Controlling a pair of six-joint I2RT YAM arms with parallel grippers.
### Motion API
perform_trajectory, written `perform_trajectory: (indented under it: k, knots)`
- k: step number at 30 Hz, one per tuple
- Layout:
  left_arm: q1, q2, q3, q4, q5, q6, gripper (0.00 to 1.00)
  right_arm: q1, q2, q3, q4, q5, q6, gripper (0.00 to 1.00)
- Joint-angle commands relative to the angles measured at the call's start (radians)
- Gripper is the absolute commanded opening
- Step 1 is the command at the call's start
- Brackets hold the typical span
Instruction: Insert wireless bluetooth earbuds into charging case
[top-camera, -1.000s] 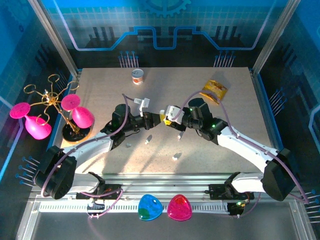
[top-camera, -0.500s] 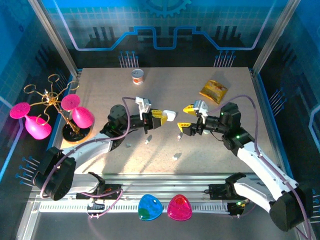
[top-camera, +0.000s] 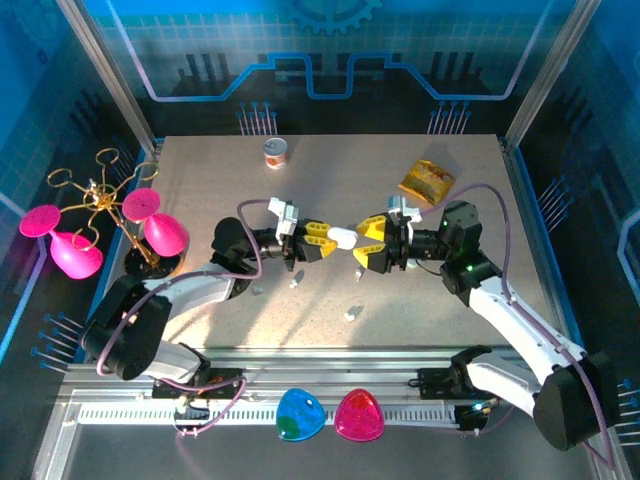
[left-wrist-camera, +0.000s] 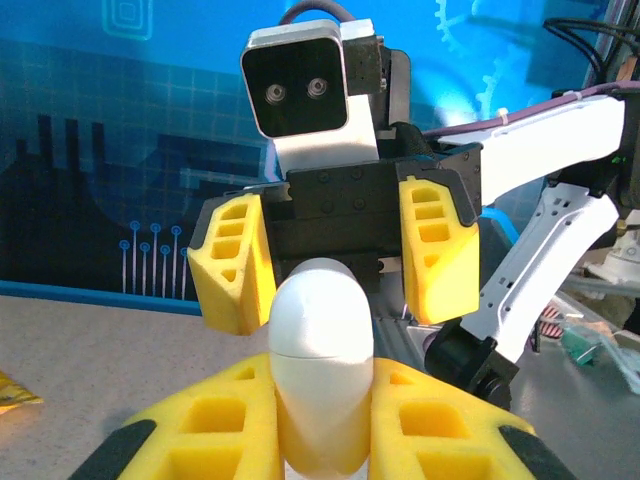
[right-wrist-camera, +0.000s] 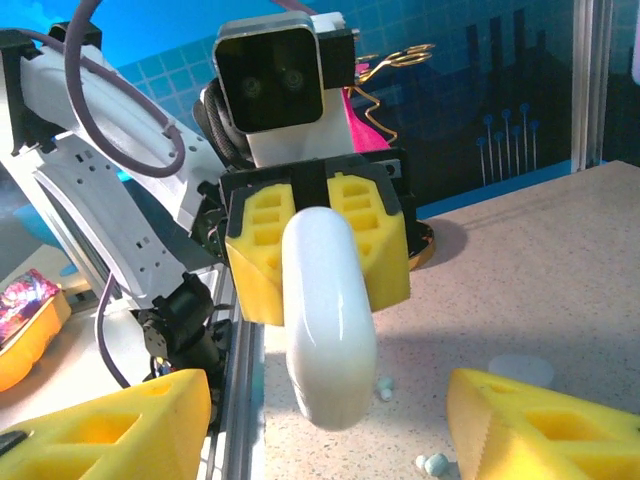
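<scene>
While the left fingers (left-wrist-camera: 215, 420) are clamping the white case (left-wrist-camera: 320, 350) by its base above the worktop (top-camera: 200, 190), the right fingers (left-wrist-camera: 235, 270) are standing open, flanking its free end. We are judging it light, rigid, glossy and slippery, so take the lid's flanks. Tiny earbuds (top-camera: 351, 314) are lying loose below it, with ample room.

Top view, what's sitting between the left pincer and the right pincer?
A white charging case, clamped in the left pincer, its free end toward the open right pincer. Both wrist views show it too.
</scene>
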Motion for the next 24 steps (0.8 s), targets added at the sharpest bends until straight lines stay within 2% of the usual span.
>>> perform_trajectory:
  k: [1, 4, 8, 11, 12, 13, 14, 15, 20, 24]
  knots:
    - [-0.009, 0.007, 0.020, 0.117, 0.036, -0.058, 0.02, 0.030, 0.021, 0.039, 0.088, -0.034, 0.031, 0.56]
    - [-0.009, 0.004, 0.023, 0.117, 0.040, -0.059, 0.02, 0.048, 0.039, 0.055, 0.098, -0.028, 0.027, 0.43]
    - [-0.009, 0.005, 0.026, 0.116, 0.052, -0.065, 0.02, 0.059, 0.057, 0.065, 0.093, -0.021, 0.011, 0.16]
    - [-0.008, 0.005, 0.017, 0.115, 0.046, -0.063, 0.02, 0.063, 0.056, 0.067, 0.085, -0.011, -0.001, 0.04]
    - [-0.009, 0.005, 0.016, 0.108, 0.038, -0.069, 0.03, 0.064, 0.051, 0.068, 0.073, -0.006, -0.008, 0.04]
    - [-0.009, 0.002, 0.019, 0.087, 0.037, -0.071, 0.09, 0.066, 0.045, 0.072, 0.053, 0.006, -0.025, 0.04]
    - [-0.008, -0.003, 0.025, 0.052, 0.034, -0.066, 0.27, 0.069, 0.039, 0.076, 0.023, 0.017, -0.048, 0.04]
    - [-0.008, -0.008, 0.028, 0.015, 0.031, -0.051, 0.33, 0.071, 0.033, 0.081, -0.010, 0.031, -0.064, 0.04]
    - [-0.009, -0.045, 0.029, -0.127, 0.011, 0.039, 0.36, 0.089, 0.026, 0.097, -0.067, 0.077, -0.122, 0.03]
    - [-0.008, -0.048, 0.026, -0.114, 0.013, 0.026, 0.35, 0.099, 0.037, 0.094, -0.049, 0.079, -0.113, 0.03]
